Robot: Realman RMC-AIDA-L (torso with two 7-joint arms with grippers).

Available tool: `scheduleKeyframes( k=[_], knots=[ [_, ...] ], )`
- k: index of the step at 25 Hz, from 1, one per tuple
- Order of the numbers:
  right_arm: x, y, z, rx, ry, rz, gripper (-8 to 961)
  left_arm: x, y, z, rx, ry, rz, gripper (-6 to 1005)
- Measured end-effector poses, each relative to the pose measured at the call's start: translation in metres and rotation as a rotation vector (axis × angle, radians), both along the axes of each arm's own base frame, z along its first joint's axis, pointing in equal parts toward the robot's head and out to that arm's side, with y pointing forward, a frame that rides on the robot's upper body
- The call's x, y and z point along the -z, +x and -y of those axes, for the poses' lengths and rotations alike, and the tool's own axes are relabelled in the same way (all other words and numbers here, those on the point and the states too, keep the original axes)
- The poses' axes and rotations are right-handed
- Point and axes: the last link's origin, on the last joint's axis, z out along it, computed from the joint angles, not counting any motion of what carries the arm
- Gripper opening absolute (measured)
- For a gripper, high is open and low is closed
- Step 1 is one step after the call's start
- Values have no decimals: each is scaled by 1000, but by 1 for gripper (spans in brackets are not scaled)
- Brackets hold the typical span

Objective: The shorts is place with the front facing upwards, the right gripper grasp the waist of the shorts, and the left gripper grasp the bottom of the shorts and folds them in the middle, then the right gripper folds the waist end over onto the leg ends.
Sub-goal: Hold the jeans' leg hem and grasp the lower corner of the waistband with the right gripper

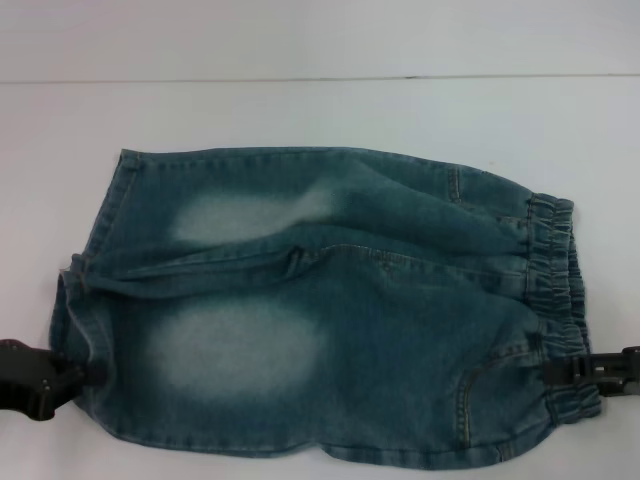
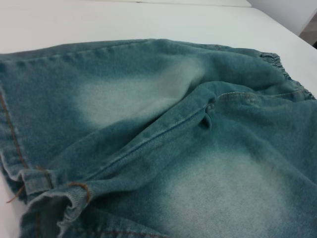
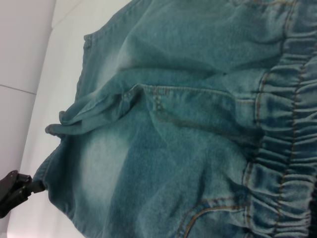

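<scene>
Denim shorts (image 1: pixel 320 300) lie flat mid-table, the left gripper (image 1: pixel 85 375) at eight o'clock pinching the bottom of the shorts (image 1: pixel 85 300) and the right gripper (image 1: pixel 560 370) at four o'clock open at the waist of the shorts (image 1: pixel 555 280), seemingly poised for the lengthwise fold.

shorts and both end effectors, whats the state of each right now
shorts: spread flat on the table, front up, not yet folded
waist of the shorts: puckered, on the robot's right
bottom of the shorts: hems rumpled, on the robot's left
left end effector: at the near leg hem, touching the edge
right end effector: at the near end of the waistband, touching it
</scene>
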Motion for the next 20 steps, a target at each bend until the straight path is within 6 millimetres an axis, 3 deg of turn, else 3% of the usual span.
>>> scheduleKeyframes(
  k=[13, 20],
  knots=[
    [2, -5, 1, -13, -14, -27, 914, 2, 0, 0, -2, -7, 3, -1],
    [2, -6, 1, -21, -23, -24, 691, 2, 1, 0, 2, -10, 1, 0]
  ],
)
